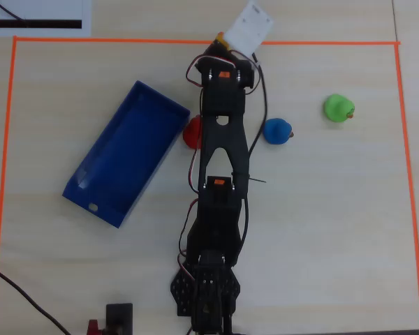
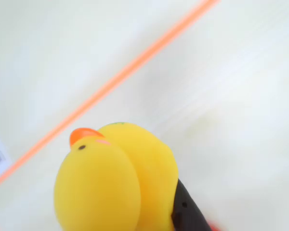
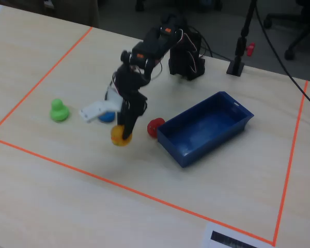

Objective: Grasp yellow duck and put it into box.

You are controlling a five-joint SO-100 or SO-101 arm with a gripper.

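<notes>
Beside box (image 3: 206, 129): yellow duck (image 3: 119, 135) (hand-held) (image 3: 125, 133)

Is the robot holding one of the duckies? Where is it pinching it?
Yes, the gripper holds the yellow duck. The black finger presses the side of its body, behind the head; the other finger is hidden.

Yellow duck (image 2: 111, 185): smooth, matt, rubber-like skin with a soft sheen; orange beak equally smooth. Gripper (image 3: 125, 133): matt black plastic, one white plastic part. Box (image 1: 126, 153): smooth blue plastic, slightly glossy. Table (image 1: 321, 230): pale wood-grain surface, low sheen. Orange line (image 1: 405, 174): flat matt tape. Green duck (image 1: 339, 108): smooth, matt.
</notes>
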